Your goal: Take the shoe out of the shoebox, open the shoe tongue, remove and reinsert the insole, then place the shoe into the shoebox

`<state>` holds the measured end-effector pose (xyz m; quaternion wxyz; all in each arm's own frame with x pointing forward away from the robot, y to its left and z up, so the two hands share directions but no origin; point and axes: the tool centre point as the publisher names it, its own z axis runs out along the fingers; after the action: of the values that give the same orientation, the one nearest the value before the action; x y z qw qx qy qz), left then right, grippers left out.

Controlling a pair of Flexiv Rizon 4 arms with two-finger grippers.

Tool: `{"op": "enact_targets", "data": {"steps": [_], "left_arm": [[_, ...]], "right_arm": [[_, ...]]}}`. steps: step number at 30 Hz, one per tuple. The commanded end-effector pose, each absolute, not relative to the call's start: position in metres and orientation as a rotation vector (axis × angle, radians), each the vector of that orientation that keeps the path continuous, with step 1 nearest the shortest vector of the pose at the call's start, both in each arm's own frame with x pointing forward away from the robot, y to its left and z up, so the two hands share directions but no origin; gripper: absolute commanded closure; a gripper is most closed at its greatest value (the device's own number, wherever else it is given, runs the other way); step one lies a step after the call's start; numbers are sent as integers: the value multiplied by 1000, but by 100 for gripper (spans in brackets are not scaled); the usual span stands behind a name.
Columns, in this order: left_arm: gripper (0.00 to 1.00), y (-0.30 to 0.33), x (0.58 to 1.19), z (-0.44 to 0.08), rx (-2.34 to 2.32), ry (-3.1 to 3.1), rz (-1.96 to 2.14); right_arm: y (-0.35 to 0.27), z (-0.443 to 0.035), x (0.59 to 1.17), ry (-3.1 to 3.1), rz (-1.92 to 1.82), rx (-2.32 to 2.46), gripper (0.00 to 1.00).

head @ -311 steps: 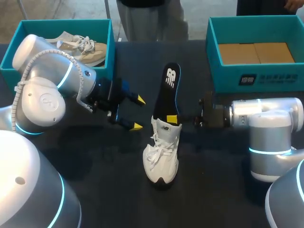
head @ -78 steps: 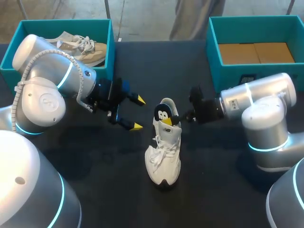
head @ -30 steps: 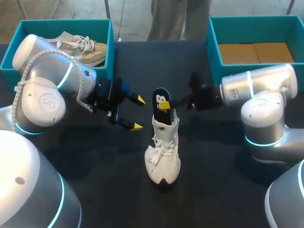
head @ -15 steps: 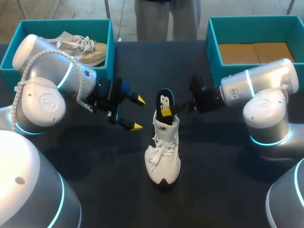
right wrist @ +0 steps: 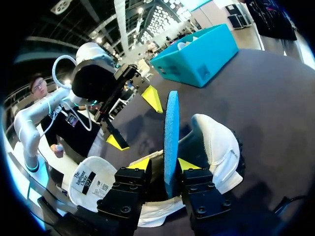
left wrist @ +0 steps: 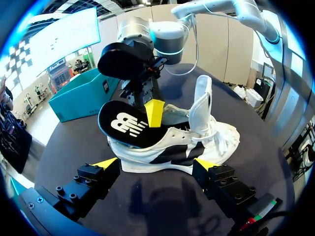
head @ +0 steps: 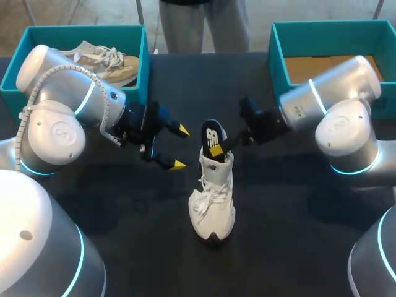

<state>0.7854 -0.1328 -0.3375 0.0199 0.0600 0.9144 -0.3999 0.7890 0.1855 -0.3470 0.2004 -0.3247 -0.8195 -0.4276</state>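
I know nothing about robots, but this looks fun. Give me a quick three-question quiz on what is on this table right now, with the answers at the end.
1. True or false: the white sneaker stands on the table, outside both shoeboxes.
2. What do the right arm's jaws clamp? A) a shoelace B) the black insole C) a box wall
3. Short answer: what lies in the left shoebox?
Key: 1 true; 2 B; 3 a beige sneaker.
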Motion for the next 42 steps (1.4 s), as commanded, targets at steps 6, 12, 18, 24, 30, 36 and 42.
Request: {"op": "enact_targets", "data": {"steps": [6, 12, 18, 24, 30, 36, 42], "left_arm": [[0, -133, 785, -337, 186, 2839, -1236], [0, -133, 785, -337, 186, 2839, -1236], [0, -133, 785, -337, 186, 2839, -1236], [0, -133, 785, -337, 186, 2839, -1236], [0, -133, 785, -337, 186, 2839, -1236], [0, -133, 785, -337, 186, 2839, -1236], [0, -133, 785, -337, 186, 2839, -1236]], "right_arm": [[184, -349, 794, -2324, -1117, -907, 79], [184, -353, 792, -2330, -1068, -901, 88], [183, -355, 790, -2342, -978, -883, 100], [183, -355, 786, -2327, -906, -845, 100], [183, -366, 776, -2306, -826, -829, 100], [184, -373, 762, -2295, -806, -834, 100], [185, -372, 760, -2305, -808, -854, 100]]}}
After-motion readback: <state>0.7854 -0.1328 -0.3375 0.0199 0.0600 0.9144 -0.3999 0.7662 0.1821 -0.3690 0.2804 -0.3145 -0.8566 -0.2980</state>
